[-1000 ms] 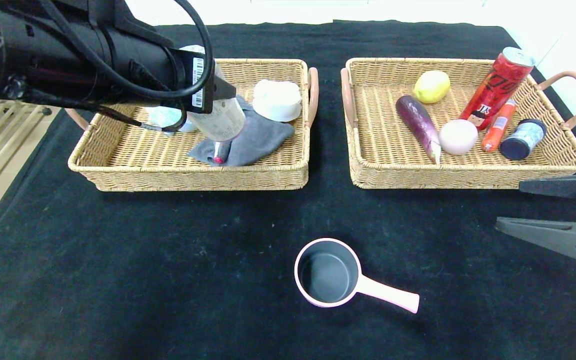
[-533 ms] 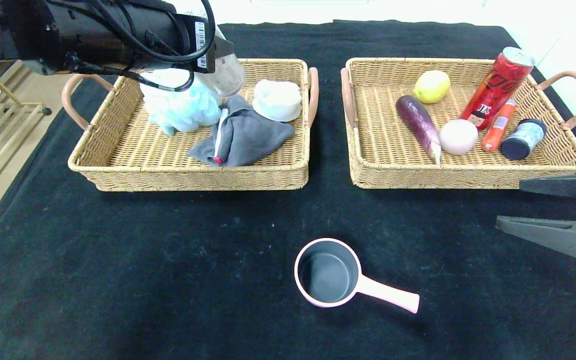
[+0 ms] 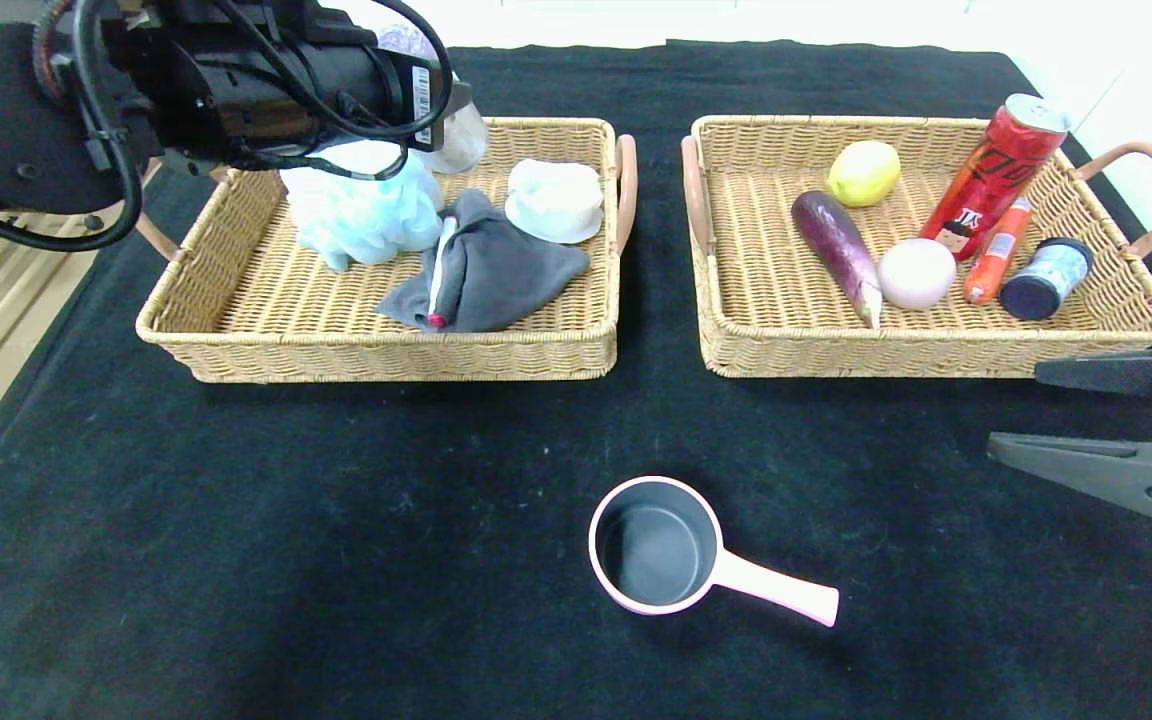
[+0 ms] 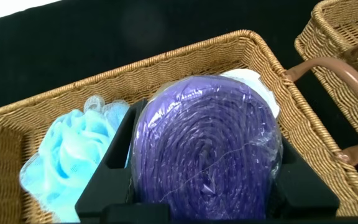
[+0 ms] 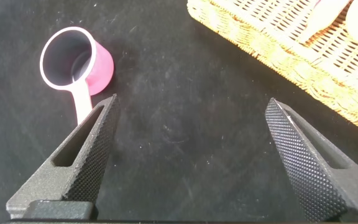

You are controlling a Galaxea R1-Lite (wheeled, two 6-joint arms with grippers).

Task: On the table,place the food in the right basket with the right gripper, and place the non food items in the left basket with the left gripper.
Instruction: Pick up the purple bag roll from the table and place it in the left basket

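Observation:
My left gripper (image 3: 448, 112) is shut on the lilac bag roll (image 4: 207, 146) and holds it above the far end of the left basket (image 3: 386, 355), over the light-blue pouf (image 3: 361, 210). The pink saucepan (image 3: 656, 545) sits alone on the black table, handle pointing right. My right gripper (image 3: 1014, 408) hovers open and empty at the table's right edge, in front of the right basket (image 3: 936, 355). That basket holds the red can (image 3: 996, 170), the pale pink ball (image 3: 916, 272) and the eggplant (image 3: 836, 240).
The left basket also carries a grey cloth (image 3: 506, 265) and a white round object (image 3: 554, 198). A lemon (image 3: 863, 172), an orange stick (image 3: 996, 250) and a small black-lidded jar (image 3: 1046, 277) lie in the right basket. Bare black cloth surrounds the saucepan.
My left arm has risen and drawn back toward the far left with the roll still in its grip, uncovering the pouf. The right arm has barely moved.

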